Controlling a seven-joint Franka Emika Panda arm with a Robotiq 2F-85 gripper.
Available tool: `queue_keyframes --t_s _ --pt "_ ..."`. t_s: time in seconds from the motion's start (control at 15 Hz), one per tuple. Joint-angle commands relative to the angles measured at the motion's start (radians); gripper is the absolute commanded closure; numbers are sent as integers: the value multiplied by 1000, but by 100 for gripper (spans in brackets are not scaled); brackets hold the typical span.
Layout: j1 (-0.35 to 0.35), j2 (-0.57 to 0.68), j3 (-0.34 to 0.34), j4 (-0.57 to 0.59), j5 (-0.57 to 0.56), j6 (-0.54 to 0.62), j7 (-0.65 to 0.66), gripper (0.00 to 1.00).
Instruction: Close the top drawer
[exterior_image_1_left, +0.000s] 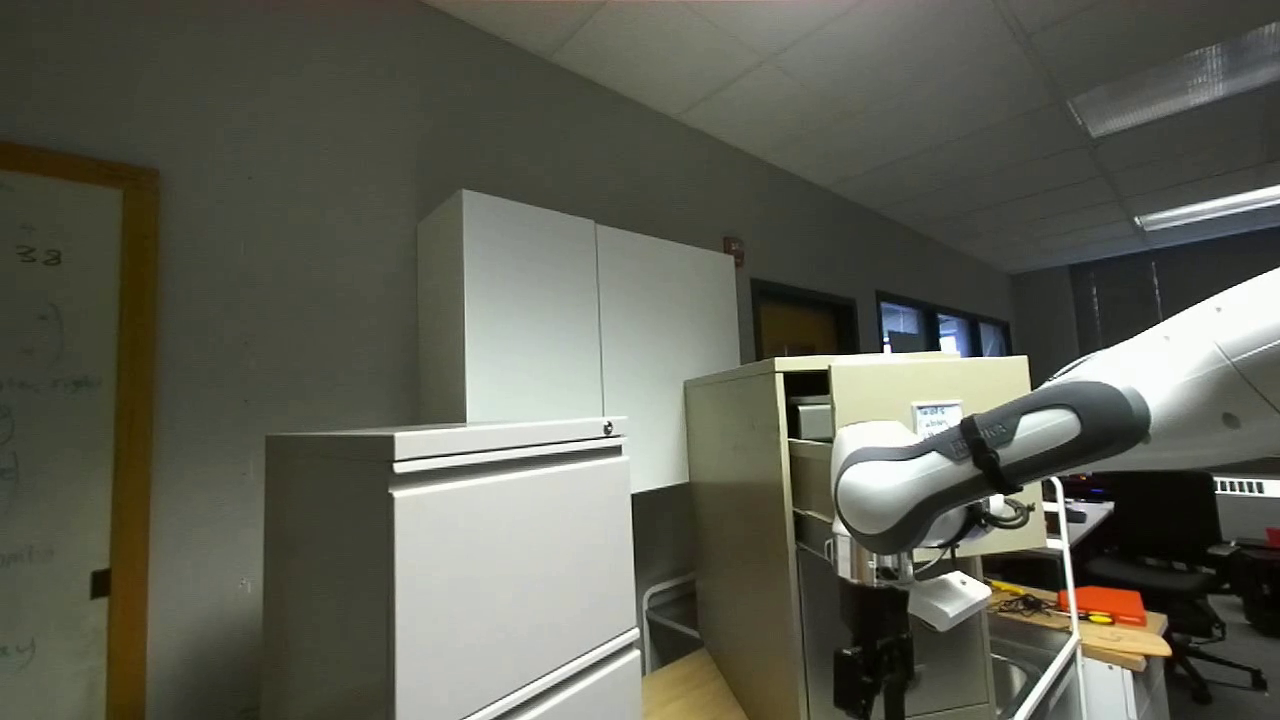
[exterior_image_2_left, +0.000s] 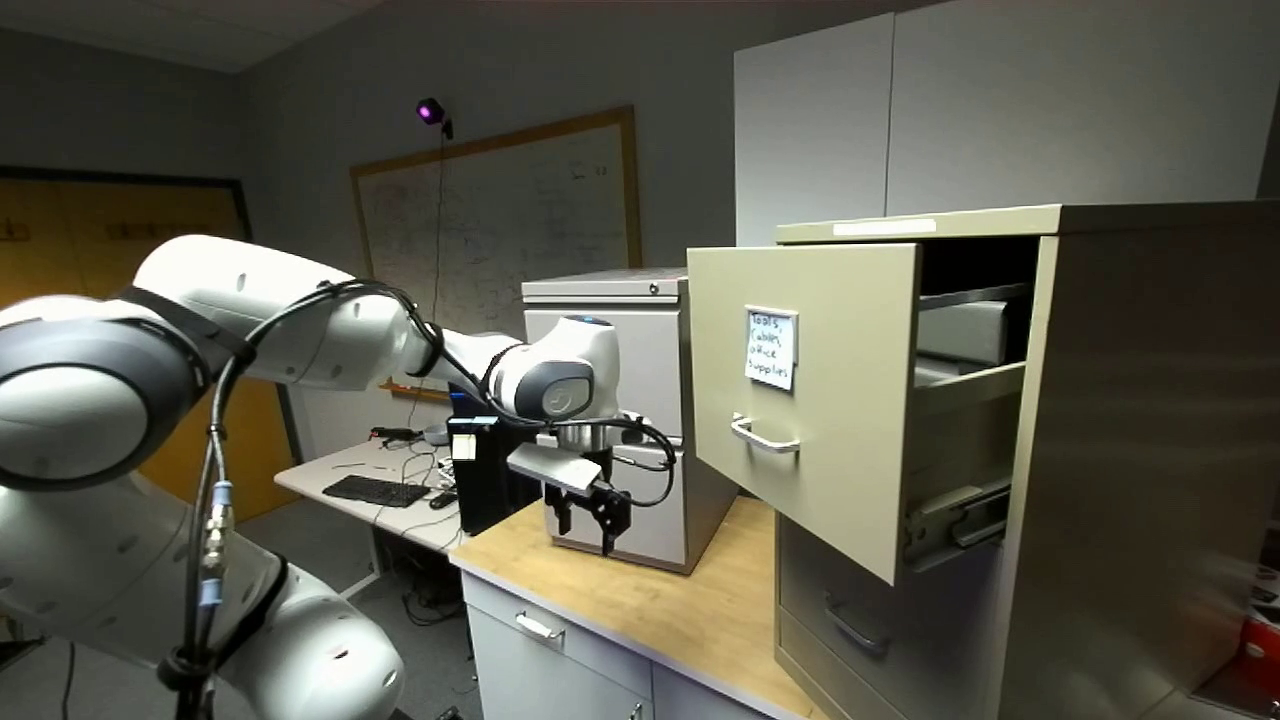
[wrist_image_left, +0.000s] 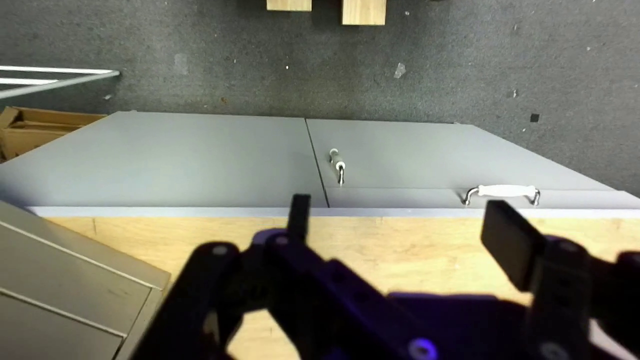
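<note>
- Stretched toward the front edge of a wood-topped desk, bent downward at its far end: a white robot arm, probably so posed for a clear approach from the front.
- Pointed down from there: the gripper, spread wide and holding nothing, with fingers seen against the desk's front edge in the wrist view; perhaps due for narrowing before a push.
- Well out toward the front edge and apart from the gripper: the top drawer, target of the task, with label turned outward for reading and handle untouched. Whether past that edge: impossible to tell. Next, in judgement: a level push near mid-face, to avoid binding on the runner.
- Just behind, toward the desk's end opposite the one visible front corner: a beige filing cabinet, bearer of that drawer, skewed to the front edge, perhaps to face the arm.
- Nearer that corner, set back from the front edge: a grey-white cabinet, closed, likely spaced away to leave working room.
- Farthest: a white wall cupboard, high beyond the desk's back edge, and a whiteboard, well past the visible corner.
</note>
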Motion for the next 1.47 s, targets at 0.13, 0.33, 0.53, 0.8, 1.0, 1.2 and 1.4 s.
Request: queue_keyframes --t_s 0.13,0.33,0.53,0.8,1.0,1.2,1.4 --pt "-20 -115 73 -18 -33 71 76 57" --pt "-31 -183 108 -42 -75 175 108 80" --pt "-56 -253 138 -66 -125 277 156 100" --pt "-121 -339 159 -94 -185 394 229 100" --pt "-179 -404 149 -112 -200 440 268 100" --pt "-230 -459 133 -127 -194 458 278 100" --pt "-263 -513 99 -135 -180 466 275 100"
